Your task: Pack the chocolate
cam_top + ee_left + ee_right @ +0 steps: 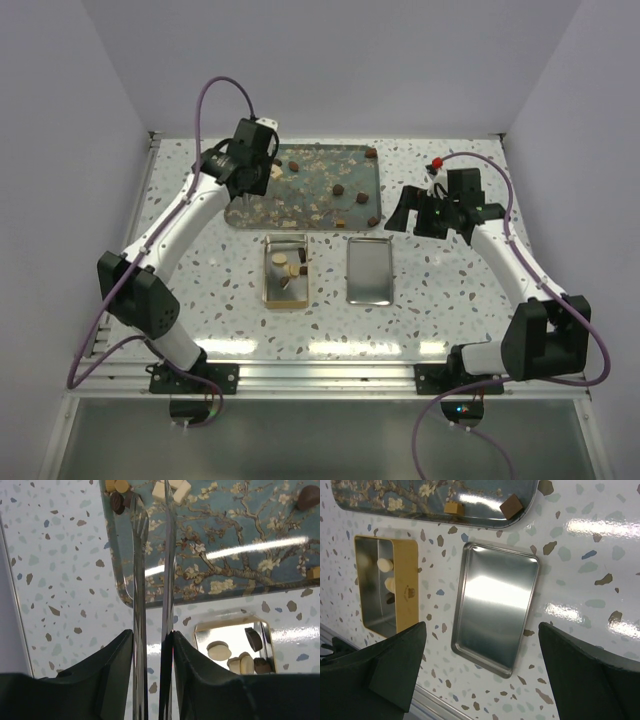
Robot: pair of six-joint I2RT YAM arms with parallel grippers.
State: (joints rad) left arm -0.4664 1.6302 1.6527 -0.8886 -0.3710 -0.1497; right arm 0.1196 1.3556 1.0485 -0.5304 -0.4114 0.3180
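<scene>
Speckled table; left end effector tips unclear.

This looks like a robotics lab test cell rather than a home or a shop. 2 robot arms, the left arm and the right arm, are bolted to an aluminium rail at the edge of a speckled tabletop. Plain white walls box the bench in on 3 sides, and purple cables loop loosely off the arms.
</scene>
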